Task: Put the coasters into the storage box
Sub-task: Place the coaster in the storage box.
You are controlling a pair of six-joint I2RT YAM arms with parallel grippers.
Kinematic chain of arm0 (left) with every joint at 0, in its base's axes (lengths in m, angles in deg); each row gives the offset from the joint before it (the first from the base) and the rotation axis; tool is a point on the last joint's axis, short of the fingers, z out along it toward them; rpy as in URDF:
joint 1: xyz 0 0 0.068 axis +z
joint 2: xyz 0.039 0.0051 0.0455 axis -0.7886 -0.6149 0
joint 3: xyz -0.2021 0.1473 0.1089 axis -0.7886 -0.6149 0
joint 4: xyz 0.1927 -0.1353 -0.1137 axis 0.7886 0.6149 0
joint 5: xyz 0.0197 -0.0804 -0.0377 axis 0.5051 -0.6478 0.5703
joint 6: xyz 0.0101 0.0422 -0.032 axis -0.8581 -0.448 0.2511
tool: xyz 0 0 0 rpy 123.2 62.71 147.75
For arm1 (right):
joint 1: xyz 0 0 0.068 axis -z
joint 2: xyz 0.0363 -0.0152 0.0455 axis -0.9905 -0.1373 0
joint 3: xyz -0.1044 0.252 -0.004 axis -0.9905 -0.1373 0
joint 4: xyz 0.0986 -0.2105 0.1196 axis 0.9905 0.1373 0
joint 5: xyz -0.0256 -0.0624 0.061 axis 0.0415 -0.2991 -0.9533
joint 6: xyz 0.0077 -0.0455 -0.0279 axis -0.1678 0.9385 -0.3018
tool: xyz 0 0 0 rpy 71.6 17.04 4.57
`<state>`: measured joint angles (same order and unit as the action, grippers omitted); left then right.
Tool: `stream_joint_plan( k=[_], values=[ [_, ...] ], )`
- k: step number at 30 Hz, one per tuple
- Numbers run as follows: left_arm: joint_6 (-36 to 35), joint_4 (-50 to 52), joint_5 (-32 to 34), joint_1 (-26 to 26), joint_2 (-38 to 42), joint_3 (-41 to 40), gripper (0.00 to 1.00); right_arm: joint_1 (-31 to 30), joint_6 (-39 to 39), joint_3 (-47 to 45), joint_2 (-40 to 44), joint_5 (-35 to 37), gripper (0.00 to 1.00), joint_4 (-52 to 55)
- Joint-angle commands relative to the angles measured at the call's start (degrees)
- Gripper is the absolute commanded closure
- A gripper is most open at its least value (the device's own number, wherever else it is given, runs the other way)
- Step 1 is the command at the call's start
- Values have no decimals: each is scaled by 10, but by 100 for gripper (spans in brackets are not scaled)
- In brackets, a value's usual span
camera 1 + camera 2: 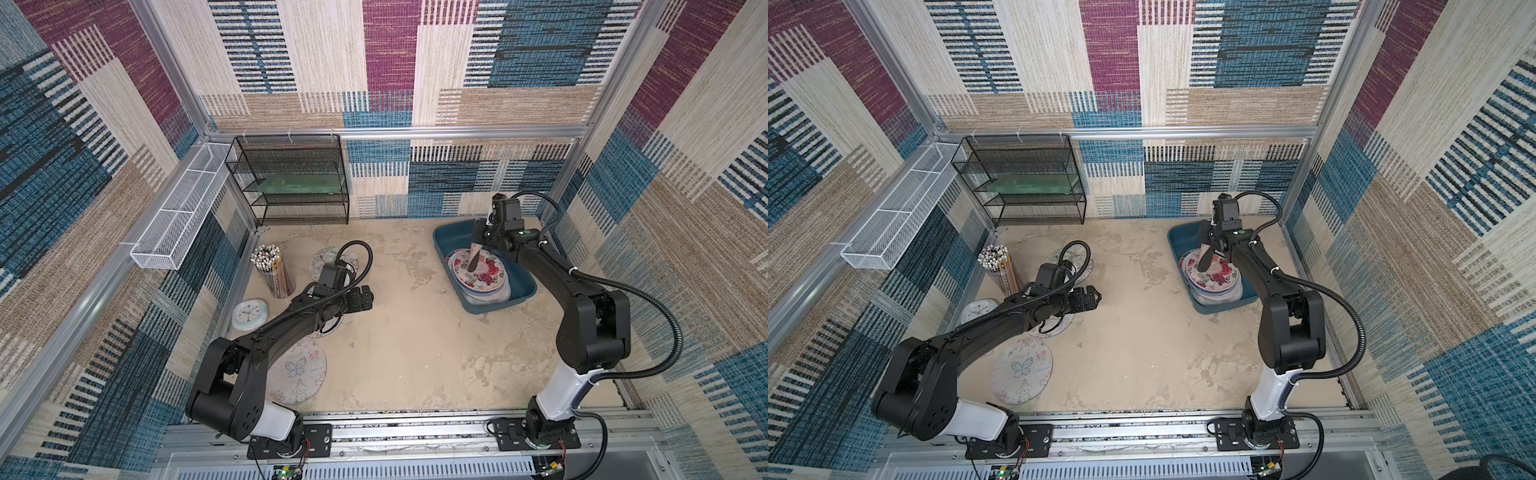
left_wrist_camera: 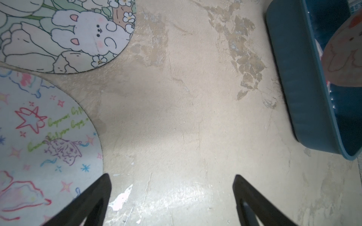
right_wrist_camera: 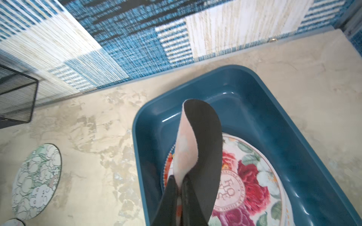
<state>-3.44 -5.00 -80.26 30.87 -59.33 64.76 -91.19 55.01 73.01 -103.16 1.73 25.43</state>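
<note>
Here the right gripper [image 3: 179, 183] is clamped on the edge of 1 coaster [image 3: 203, 148], which curls over itself above the storage box [image 3: 264, 94], just over the rose coaster [image 3: 252, 187] topping the stack inside. It looks light, thin and limp, so an edge pinch suits it. The left gripper [image 2: 172, 176] hangs spread wide over bare table [image 2: 186, 107], beside 2 loose coasters [image 2: 64, 35].

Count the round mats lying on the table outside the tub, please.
3: a bunny mat beyond the left arm, a starry mat partly under it, a butterfly mat near its base. More may be hidden.
</note>
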Motion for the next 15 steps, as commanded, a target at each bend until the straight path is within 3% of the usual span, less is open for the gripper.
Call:
stream_joint_plan(
  k=[1, 15],
  values=[
    [1, -11, -8, 0, 7, -2, 4, -2, 0, 9, -12, -12, 100, -26],
    [-4, -8, 4, 1, 13, -4, 4, 49, -42, -98, -55, 52, 97, -20]
  ],
)
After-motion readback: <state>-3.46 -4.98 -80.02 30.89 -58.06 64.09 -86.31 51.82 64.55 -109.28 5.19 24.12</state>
